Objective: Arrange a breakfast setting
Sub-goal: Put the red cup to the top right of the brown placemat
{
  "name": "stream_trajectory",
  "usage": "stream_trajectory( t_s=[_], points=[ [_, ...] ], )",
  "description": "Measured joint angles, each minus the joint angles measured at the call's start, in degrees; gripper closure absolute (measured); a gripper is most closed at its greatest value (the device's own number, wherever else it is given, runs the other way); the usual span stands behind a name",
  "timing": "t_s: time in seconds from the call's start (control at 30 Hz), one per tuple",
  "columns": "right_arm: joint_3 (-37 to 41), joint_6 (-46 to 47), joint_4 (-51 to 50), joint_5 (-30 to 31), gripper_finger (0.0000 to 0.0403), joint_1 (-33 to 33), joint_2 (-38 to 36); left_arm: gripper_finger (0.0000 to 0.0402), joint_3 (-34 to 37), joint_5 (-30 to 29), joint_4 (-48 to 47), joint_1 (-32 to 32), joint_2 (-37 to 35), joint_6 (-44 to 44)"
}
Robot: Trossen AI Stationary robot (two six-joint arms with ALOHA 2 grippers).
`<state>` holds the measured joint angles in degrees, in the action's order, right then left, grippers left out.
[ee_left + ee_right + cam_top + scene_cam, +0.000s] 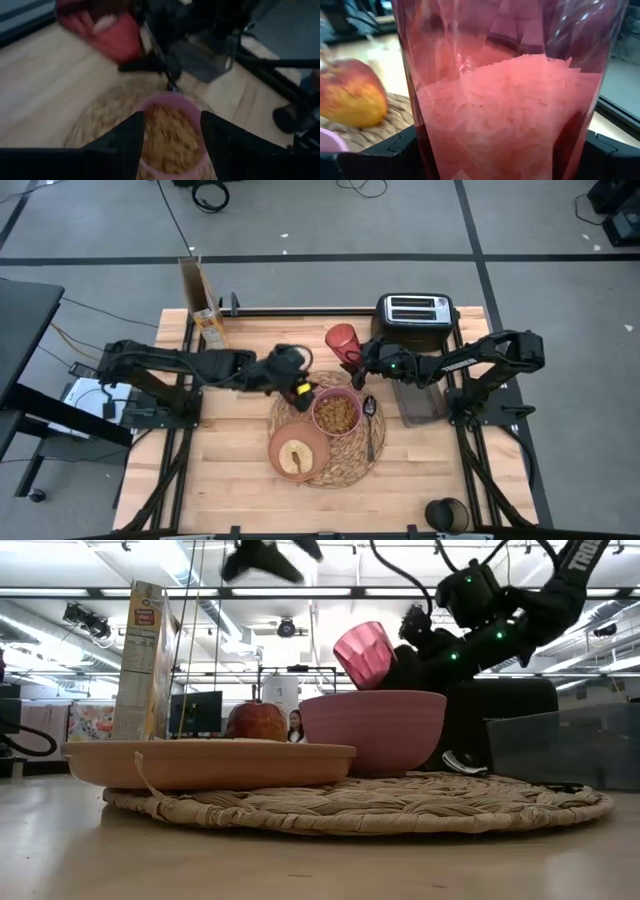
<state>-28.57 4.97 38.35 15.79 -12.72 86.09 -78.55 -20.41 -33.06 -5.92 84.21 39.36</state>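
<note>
Tumbler (510,90) first: my right fingers (357,360) are clamped around its pinkish-red wall, and it fills the right wrist view, with the dark pads showing low on either side. In the low view it hangs tilted in the air behind the pink bowl (375,730), clear of the surface. From above it sits at the far edge of the woven placemat (352,465), between the mat and the toaster (415,315).

My left fingers (172,145) stand apart with nothing between them. They hover over the mat just left of the bowl, which is full of cereal; the apple (301,391) lies just beside them on the mat's near-left rim, and I judge it has already been let go.

Outward from there, the tan plate (297,450) with its toast slice (296,457) rests on the mat's front left, touching the bowl's side. The spoon (369,420) lies on the right of the mat, its long axis running front to back, bowl end toward the far side. A cereal box (203,300) stands at the far left corner, and a clear container (420,402) sits right of the mat.

What the coming move turns on: the free spot for the tumbler lies just below and slightly toward me from my right fingers, near the spoon's head. My right arm is plainly the nearer one. I would need to bring the tumbler upright while lowering it, keeping clear of the bowl's rim.
</note>
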Motion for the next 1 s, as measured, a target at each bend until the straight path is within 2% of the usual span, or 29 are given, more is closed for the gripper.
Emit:
stream_trajectory(
  t_s=[0.13, 0.27, 0.37, 0.43, 0.6, 0.67, 0.83, 1.0],
  points=[
    [1.90, -0.03, 6.57, -0.66, 0.0065, -0.42, 1.69, 0.0197, 9.12, 8.55, 9.93, 9.62, -2.82, -7.78],
    [3.12, 0.00, 9.67, -0.97, 0.0065, -1.56, 1.87, 0.0176, 18.28, 16.71, 21.19, 19.64, -3.67, -19.13],
    [3.14, 0.00, 10.70, -2.71, 0.0065, -2.88, 2.63, 0.0157, 23.74, 25.60, 33.19, 25.07, -0.73, -26.60],
    [3.21, 0.00, 11.24, -3.58, 0.0065, -3.65, 3.08, 0.0145, 25.93, 31.46, 38.63, 27.86, 2.86, -27.98],
    [3.18, -0.46, 11.09, -5.54, 0.0065, -5.37, 4.53, 0.0122, 26.90, 39.97, 55.21, 31.43, 12.90, -32.50],
    [3.18, -0.90, 10.95, -6.45, 0.0065, -5.98, 4.83, 0.0116, 26.43, 41.70, 60.75, 31.81, 16.60, -33.58],
    [3.18, -2.98, 10.50, -7.39, 0.0065, -7.10, 4.78, 0.0111, 23.09, 43.58, 63.23, 32.45, 23.93, -34.44],
    [3.18, -5.21, 8.45, -8.42, 0.0065, -7.72, 4.78, 0.0111, 19.43, 45.32, 65.86, 32.47, 26.88, -36.62]
  ],
)
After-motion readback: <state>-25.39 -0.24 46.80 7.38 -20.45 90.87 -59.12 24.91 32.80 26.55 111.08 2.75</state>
